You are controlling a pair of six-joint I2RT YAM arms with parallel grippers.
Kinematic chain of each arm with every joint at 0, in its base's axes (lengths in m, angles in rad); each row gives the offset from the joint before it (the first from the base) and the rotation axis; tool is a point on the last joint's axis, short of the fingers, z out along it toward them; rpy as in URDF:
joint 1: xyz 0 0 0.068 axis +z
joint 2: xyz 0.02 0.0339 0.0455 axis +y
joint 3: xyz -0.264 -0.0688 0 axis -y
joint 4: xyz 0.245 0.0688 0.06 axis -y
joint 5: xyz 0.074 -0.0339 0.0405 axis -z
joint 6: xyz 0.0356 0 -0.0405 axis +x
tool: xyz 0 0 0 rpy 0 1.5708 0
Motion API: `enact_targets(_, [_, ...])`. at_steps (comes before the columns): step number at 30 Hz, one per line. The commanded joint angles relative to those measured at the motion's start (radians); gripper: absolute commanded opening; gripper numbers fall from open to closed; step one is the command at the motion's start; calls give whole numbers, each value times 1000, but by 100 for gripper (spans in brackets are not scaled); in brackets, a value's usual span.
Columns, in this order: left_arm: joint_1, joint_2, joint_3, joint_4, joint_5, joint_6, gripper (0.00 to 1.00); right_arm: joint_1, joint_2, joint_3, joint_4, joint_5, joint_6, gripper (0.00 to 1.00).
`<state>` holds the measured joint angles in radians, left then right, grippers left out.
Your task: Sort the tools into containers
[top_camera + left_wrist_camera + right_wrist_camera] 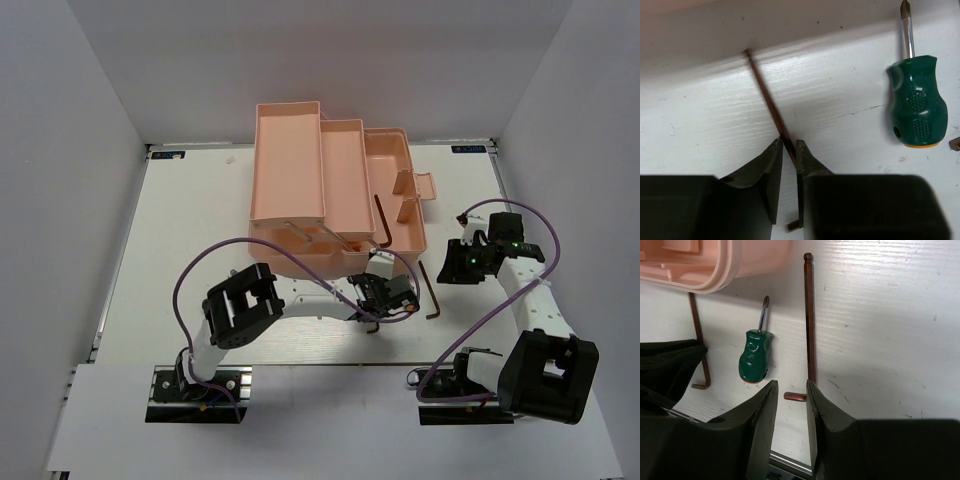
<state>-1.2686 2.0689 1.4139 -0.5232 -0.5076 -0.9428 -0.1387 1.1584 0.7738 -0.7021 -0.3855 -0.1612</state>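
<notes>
A thin brown hex key (pixel 765 92) lies slanted on the white table, and my left gripper (pixel 788 144) is shut on its shaft near the bend. A stubby green screwdriver (pixel 917 105) lies to its right, also seen in the right wrist view (pixel 756 356). A second hex key (pixel 810 320) lies alongside; my right gripper (pixel 790 385) hangs open over its bent end, holding nothing. From above, this key (pixel 431 290) rests between the two grippers, the left (pixel 385 295) and the right (pixel 455 262). The peach-pink toolbox (pixel 300 160) stands open behind them.
Another dark hex key (pixel 383 220) lies inside the toolbox's lower part. The box's rounded front corner (pixel 715 270) overhangs close to both grippers. Purple cables (pixel 200 262) loop off each arm. Grey walls close in the table's sides and back.
</notes>
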Motion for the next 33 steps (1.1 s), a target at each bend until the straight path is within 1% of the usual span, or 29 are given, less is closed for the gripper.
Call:
enact_targets(1, [-29,122,-111,-137,230,-25,24,-9,-20,-5,-5,-29,2,36])
enact_targets(3, [-29,122,-112,-136,230,-25,20,-12,-22,-4,-8,-32,0,36])
enact_targets(4, [-29,122,-121,-136,230,-25,20,-15,-19,-4,-8,-35,-3,36])
enact_targets(6, [-29,122,-121,-136,241,-25,15,-16,-17,-4,-10,-38,-4,36])
enact_targets(8, [-29,112,-132,-126,241,-16,11,-18,-19,-4,-14,-41,-6,41])
enact_targets(9, [-29,112,-141,-126,241,-16,9,-18,-19,-2,-14,-49,-11,47])
enact_targets(11, [-29,103,-150,-117,241,-4,6,-21,-12,-1,-20,-50,-14,53])
enact_targets(12, [-29,93,-159,-116,241,8,2,-19,-12,-1,-22,-53,-15,56])
enact_targets(13, [-29,92,-159,-116,241,9,1,-21,-12,-1,-23,-55,-17,61])
enact_targets(14, [-29,83,-168,-116,241,19,0,-22,-9,1,-22,-56,-17,61])
enact_targets(15, [-29,73,-168,-116,241,28,0,-24,-6,2,-22,-59,-20,66])
enact_targets(18, [-38,60,-158,-136,218,50,0,-22,-3,4,-27,-62,-26,69])
enact_targets(20, [-49,27,-145,-149,190,61,0,-22,1,8,-34,-65,-38,87])
enact_targets(22, [-61,13,-106,-184,169,73,0,-21,3,8,-43,-69,-55,91])
enact_targets(25, [-70,-25,-72,-215,130,84,0,-22,-3,7,-40,-67,-58,91])
enact_targets(30, [-71,-56,-38,-250,100,84,0,-21,4,5,-37,-66,-58,91])
enact_targets(33, [-80,-101,-26,-264,89,93,0,-21,3,5,-36,-62,-58,91])
